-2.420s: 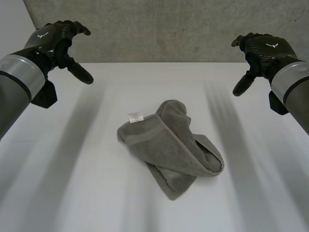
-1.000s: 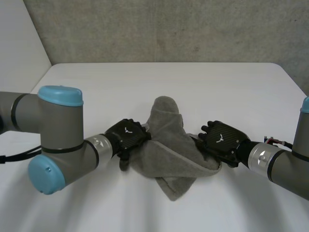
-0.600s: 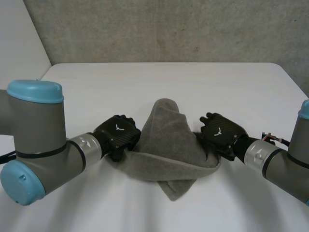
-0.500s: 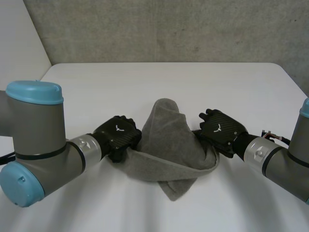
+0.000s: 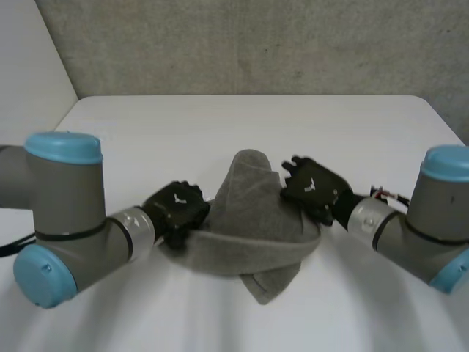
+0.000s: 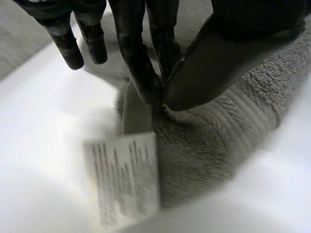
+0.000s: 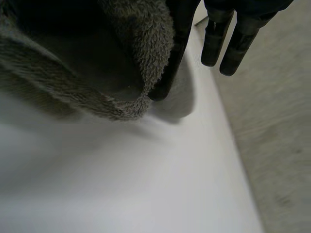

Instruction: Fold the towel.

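A crumpled grey towel [image 5: 249, 220] lies bunched in the middle of the white table [image 5: 220, 125]. My left hand [image 5: 178, 209] is at the towel's left edge. In the left wrist view its thumb [image 6: 228, 63] and fingers pinch the towel [image 6: 218, 145] by a corner with a white label [image 6: 126, 179]. My right hand [image 5: 311, 187] is at the towel's right edge. In the right wrist view its fingers [image 7: 177, 48] are closed on a fold of the towel [image 7: 73, 63], which hangs slightly off the table.
A concrete wall [image 5: 256, 44] runs behind the table. The table's back edge and the concrete wall beyond it lie past the right hand's fingertips. Bare tabletop surrounds the towel on all sides.
Both hands came down from above the table onto the towel's two sides and closed on it. The right hand has since drawn its side up and inward.
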{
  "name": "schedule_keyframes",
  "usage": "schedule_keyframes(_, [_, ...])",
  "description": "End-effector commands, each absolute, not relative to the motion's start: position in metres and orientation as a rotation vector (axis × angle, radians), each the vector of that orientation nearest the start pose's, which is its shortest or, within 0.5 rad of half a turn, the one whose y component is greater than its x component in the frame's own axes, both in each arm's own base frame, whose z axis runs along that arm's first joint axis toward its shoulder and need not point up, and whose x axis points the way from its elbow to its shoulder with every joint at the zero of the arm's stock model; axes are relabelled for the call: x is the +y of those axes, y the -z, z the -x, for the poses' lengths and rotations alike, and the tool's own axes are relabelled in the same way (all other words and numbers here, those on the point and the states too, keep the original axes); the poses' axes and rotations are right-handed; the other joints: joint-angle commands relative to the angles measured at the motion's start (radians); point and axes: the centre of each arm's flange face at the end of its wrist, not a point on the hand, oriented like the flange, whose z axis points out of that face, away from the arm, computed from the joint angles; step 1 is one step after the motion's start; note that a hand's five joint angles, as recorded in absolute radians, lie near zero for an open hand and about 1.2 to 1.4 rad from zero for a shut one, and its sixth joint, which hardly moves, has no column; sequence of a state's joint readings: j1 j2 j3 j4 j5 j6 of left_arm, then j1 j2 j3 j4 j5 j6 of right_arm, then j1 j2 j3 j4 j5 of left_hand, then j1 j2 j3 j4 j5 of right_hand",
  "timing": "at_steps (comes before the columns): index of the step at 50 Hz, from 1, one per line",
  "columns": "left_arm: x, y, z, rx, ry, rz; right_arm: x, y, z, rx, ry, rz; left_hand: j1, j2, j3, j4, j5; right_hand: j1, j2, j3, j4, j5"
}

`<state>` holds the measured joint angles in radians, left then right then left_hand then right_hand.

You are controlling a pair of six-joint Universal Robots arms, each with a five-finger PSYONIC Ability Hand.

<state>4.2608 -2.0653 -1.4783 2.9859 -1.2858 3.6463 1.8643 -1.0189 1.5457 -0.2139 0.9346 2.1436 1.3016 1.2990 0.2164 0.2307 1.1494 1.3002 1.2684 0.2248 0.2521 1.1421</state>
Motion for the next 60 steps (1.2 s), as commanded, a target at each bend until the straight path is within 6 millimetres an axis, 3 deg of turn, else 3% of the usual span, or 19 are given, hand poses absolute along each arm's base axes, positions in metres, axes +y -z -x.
schedule_keyframes(1, [-0.3,-0.22,0.287,2.312,1.959,-1.278,-0.312,-0.238,-0.322,1.311,2.146,1.68,0.095,0.097,-0.042,-0.056,0.072,0.096,0.128,-0.05,-0.078,0.08])
schedule_keyframes(4, [-0.314,-0.24,0.289,2.252,2.085,-1.172,-0.332,-0.29,-0.329,1.263,2.324,1.486,0.095,0.097,-0.042,-0.056,0.072,0.096,0.128,-0.05,-0.078,0.08])
schedule_keyframes(5, [-0.332,-0.27,0.29,2.144,2.267,-1.021,-0.344,-0.319,-0.327,1.255,2.455,1.348,0.095,0.097,-0.042,-0.056,0.072,0.096,0.128,-0.05,-0.078,0.08])
schedule_keyframes(6, [-0.34,-0.29,0.288,2.068,2.383,-0.918,-0.344,-0.32,-0.327,1.254,2.457,1.347,0.095,0.097,-0.042,-0.056,0.072,0.096,0.128,-0.05,-0.078,0.08])
schedule_keyframes(9, [-0.348,-0.307,0.285,1.998,2.484,-0.808,-0.357,-0.378,-0.317,1.193,2.71,0.996,0.095,0.097,-0.042,-0.056,0.072,0.096,0.128,-0.05,-0.078,0.08])
schedule_keyframes(13, [-0.333,-0.398,0.26,1.614,2.832,-0.477,-0.342,-0.431,-0.297,1.078,2.838,0.685,0.095,0.097,-0.042,-0.056,0.072,0.096,0.128,-0.05,-0.078,0.08])
schedule_keyframes(15, [-0.323,-0.418,0.249,1.508,2.894,-0.416,-0.335,-0.433,-0.291,1.095,2.821,0.712,0.095,0.097,-0.042,-0.056,0.072,0.096,0.128,-0.05,-0.078,0.08])
schedule_keyframes(18, [-0.315,-0.43,0.229,1.394,2.916,-0.376,-0.329,-0.399,-0.292,1.254,2.664,0.862,0.095,0.097,-0.042,-0.056,0.072,0.096,0.128,-0.05,-0.078,0.08])
schedule_keyframes(22, [-0.32,-0.393,0.224,1.518,2.842,-0.488,-0.321,-0.353,-0.293,1.461,2.434,1.006,0.095,0.097,-0.042,-0.056,0.072,0.096,0.128,-0.05,-0.078,0.08])
schedule_keyframes(24, [-0.32,-0.37,0.225,1.614,2.793,-0.55,-0.305,-0.303,-0.292,1.64,2.18,1.135,0.095,0.097,-0.042,-0.056,0.072,0.096,0.128,-0.05,-0.078,0.08])
schedule_keyframes(26, [-0.319,-0.348,0.226,1.705,2.746,-0.599,-0.294,-0.277,-0.291,1.705,2.058,1.209,0.095,0.097,-0.042,-0.056,0.072,0.096,0.128,-0.05,-0.078,0.08])
schedule_keyframes(28, [-0.315,-0.293,0.228,1.933,2.607,-0.687,-0.281,-0.254,-0.29,1.732,1.957,1.291,0.095,0.097,-0.042,-0.056,0.072,0.096,0.128,-0.05,-0.078,0.08])
schedule_keyframes(29, [-0.315,-0.293,0.228,1.934,2.606,-0.688,-0.267,-0.232,-0.288,1.747,1.875,1.37,0.095,0.097,-0.042,-0.056,0.072,0.096,0.128,-0.05,-0.078,0.08])
schedule_keyframes(30, [-0.312,-0.264,0.228,2.055,2.519,-0.718,-0.254,-0.212,-0.286,1.766,1.802,1.445,0.095,0.097,-0.042,-0.056,0.072,0.096,0.128,-0.05,-0.078,0.08])
schedule_keyframes(34, [-0.292,-0.186,0.23,2.34,2.215,-0.835,-0.234,-0.182,-0.279,1.794,1.696,1.569,0.095,0.097,-0.042,-0.056,0.072,0.096,0.128,-0.05,-0.078,0.08])
schedule_keyframes(38, [-0.278,-0.151,0.231,2.439,2.036,-0.927,-0.223,-0.16,-0.273,1.839,1.618,1.635,0.095,0.097,-0.042,-0.056,0.072,0.096,0.128,-0.05,-0.078,0.08])
schedule_keyframes(44, [-0.265,-0.128,0.227,2.499,1.822,-1.04,-0.224,-0.151,-0.269,1.895,1.593,1.624,0.095,0.097,-0.042,-0.056,0.072,0.096,0.128,-0.05,-0.078,0.08])
schedule_keyframes(57, [-0.269,-0.138,0.223,2.463,1.842,-1.01,-0.244,-0.147,-0.258,2.056,1.68,1.464,0.095,0.097,-0.042,-0.056,0.072,0.096,0.128,-0.05,-0.078,0.08])
schedule_keyframes(60, [-0.27,-0.143,0.222,2.452,1.857,-0.983,-0.249,-0.148,-0.254,2.105,1.717,1.427,0.095,0.097,-0.042,-0.056,0.072,-0.139,-0.107,-0.05,-0.078,-0.155])
